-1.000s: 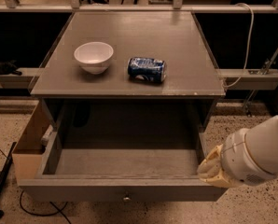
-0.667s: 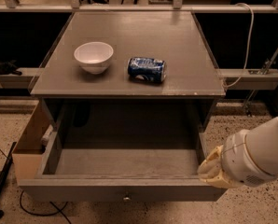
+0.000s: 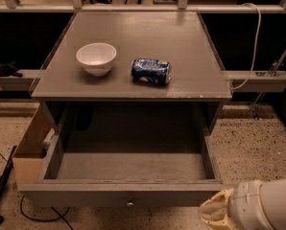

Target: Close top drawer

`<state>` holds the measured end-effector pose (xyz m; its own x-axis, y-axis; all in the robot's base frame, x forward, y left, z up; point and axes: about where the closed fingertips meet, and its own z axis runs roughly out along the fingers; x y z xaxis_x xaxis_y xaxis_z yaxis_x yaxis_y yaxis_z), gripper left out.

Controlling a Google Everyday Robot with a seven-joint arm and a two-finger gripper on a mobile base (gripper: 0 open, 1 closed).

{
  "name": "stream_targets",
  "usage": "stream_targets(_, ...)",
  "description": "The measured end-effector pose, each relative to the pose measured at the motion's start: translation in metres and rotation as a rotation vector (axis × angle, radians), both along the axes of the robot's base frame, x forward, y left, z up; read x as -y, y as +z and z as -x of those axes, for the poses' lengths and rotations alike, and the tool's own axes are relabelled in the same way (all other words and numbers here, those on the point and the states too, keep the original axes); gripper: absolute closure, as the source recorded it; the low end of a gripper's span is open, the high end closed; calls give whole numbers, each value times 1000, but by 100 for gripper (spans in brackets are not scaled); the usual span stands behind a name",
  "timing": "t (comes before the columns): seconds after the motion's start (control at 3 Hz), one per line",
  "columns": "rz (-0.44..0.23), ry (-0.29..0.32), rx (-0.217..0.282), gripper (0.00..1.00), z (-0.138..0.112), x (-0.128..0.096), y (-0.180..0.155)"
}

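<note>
The top drawer (image 3: 128, 169) of the grey cabinet is pulled far out toward me and is empty inside. Its flat front panel runs along the bottom of the view, with a small round metal knob (image 3: 130, 203) at its centre. My gripper (image 3: 215, 213) is at the bottom right, just in front of the right end of the drawer's front panel, on the end of the white arm (image 3: 268, 207). It holds nothing that I can see.
On the cabinet top (image 3: 181, 47) stand a white bowl (image 3: 96, 58) and a blue soda can (image 3: 151, 71) lying on its side. A cardboard box (image 3: 30, 147) sits on the floor left of the drawer. A white cable (image 3: 255, 42) hangs at the right.
My gripper has moved slightly down and away from the drawer's right front corner. The drawer stays open as before.
</note>
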<state>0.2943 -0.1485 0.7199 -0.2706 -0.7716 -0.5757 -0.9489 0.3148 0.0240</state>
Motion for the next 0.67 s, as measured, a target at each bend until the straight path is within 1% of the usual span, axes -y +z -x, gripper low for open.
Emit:
stream_targets(0.33, -74, -27, -3, 100, 9, -14, -19)
stream_targets(0.67, -91, -11, 3, 100, -3, -37, -37)
